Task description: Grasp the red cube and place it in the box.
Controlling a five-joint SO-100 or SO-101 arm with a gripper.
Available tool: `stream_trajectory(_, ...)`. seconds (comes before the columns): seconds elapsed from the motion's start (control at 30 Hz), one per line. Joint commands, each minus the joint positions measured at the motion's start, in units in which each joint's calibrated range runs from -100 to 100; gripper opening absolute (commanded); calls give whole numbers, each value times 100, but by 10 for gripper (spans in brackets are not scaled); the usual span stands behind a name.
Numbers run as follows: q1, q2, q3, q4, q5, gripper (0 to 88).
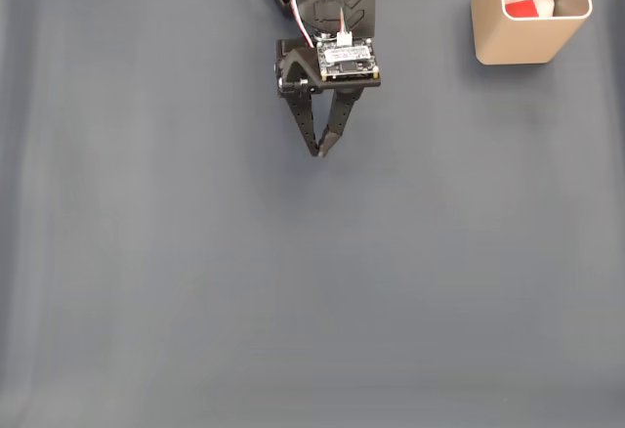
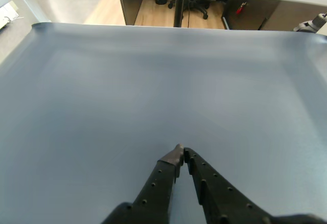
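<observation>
The cube [image 1: 523, 8] lies inside the box [image 1: 518, 45], well apart from the fingers [image 1: 319, 151], which are pressed together, empty, over the counter [image 1: 293, 291].

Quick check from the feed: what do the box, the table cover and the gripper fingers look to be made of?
The box: likely matte beige plastic, judging by thin smooth walls and rounded corners. The table cover: a dark grey-blue mat, perhaps vinyl or rubber, with a soft sheen and faint ripples. The gripper fingers: black, probably printed plastic, matte and dotted with small holes.
</observation>
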Motion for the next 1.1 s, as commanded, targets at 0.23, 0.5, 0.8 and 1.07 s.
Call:
stream_trajectory(0.23, -93, -598, 82, 2163, 103, 1)
stream_trajectory(0.5, -171, -901, 82, 3263, -59, 2)
stream_trajectory(0.8, -150, -909, 82, 4256, -107, 2)
stream_trajectory(1.07, -136, -909, 82, 4354, -161, 6)
